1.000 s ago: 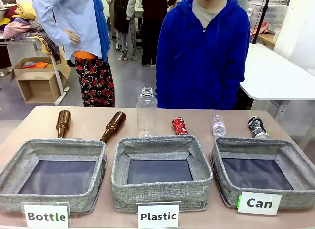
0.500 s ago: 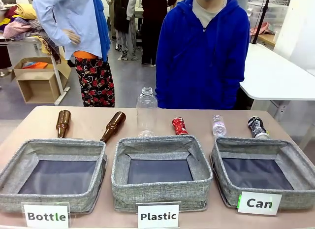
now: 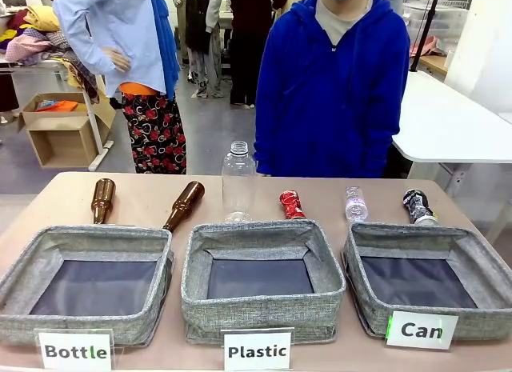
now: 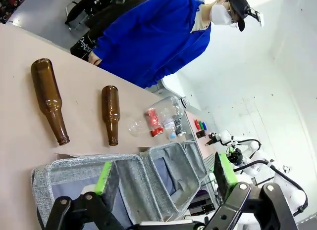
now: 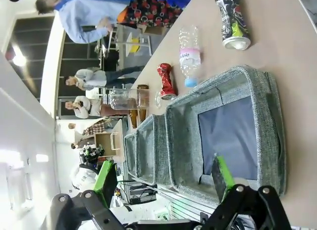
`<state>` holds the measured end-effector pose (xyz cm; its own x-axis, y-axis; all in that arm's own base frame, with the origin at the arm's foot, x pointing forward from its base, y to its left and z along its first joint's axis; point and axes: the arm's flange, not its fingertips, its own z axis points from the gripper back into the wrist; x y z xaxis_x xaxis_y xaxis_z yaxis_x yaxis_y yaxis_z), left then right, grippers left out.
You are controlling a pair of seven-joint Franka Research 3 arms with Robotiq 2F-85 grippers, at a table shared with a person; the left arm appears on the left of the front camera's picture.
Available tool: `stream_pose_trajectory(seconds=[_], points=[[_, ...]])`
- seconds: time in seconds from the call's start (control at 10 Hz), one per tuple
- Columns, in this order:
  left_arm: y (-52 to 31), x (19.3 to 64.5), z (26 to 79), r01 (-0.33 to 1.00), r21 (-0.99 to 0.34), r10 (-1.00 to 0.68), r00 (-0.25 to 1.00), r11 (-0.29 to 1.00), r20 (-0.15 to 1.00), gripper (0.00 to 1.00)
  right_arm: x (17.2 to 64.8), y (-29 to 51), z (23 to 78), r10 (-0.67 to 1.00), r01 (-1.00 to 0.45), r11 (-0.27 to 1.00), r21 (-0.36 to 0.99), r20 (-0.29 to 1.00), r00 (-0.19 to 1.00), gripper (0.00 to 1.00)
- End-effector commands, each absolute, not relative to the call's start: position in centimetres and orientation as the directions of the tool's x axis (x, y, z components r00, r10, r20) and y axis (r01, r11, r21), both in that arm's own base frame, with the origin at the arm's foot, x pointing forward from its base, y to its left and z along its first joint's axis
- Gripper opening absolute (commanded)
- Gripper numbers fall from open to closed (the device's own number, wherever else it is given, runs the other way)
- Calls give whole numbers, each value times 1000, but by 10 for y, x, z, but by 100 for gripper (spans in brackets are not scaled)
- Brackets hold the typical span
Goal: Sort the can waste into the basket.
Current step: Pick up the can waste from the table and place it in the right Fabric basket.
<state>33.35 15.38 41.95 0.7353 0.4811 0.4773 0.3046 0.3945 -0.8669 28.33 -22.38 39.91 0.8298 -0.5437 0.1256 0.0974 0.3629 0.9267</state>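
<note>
The crushed red can (image 3: 291,204) lies on the table behind the middle basket, also in view as the red can (image 5: 166,80) and the red can (image 4: 153,120). The black-blue can (image 3: 417,206) lies behind the right basket, and shows as the dark can (image 5: 232,22). The grey basket (image 3: 464,248) with the "Can" sign (image 3: 421,330) holds nothing; it is the near basket (image 5: 270,126) below my right gripper. My left gripper (image 4: 163,178) hangs open over the leftmost basket. My right gripper (image 5: 163,178) hangs open too, nothing between its fingers.
Two brown glass bottles (image 3: 102,199) (image 3: 184,204) lie at the back left. A clear bottle (image 3: 238,180) stands mid-table and a small one (image 3: 355,203) lies right of the red can. Baskets signed "Bottle" (image 3: 48,244) and "Plastic" (image 3: 256,232) sit alongside. A person in blue (image 3: 332,84) stands across the table.
The person across the table has shifted slightly. Nothing on the table has moved.
</note>
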Motion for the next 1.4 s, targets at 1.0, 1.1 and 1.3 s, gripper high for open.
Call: stream_pose_trajectory(seconds=[1.0, 1.1, 1.3], points=[[155, 333, 419, 321, -861, 468, 736, 394, 488, 100, 353, -88, 480, -255, 145, 962, 232, 565, 785, 100], [155, 333, 419, 321, -861, 468, 736, 394, 488, 100, 377, -89, 494, -160, 40, 974, 222, 556, 815, 100], [155, 333, 419, 321, -861, 468, 736, 394, 488, 100, 380, -85, 493, -175, 69, 976, 207, 556, 813, 100]])
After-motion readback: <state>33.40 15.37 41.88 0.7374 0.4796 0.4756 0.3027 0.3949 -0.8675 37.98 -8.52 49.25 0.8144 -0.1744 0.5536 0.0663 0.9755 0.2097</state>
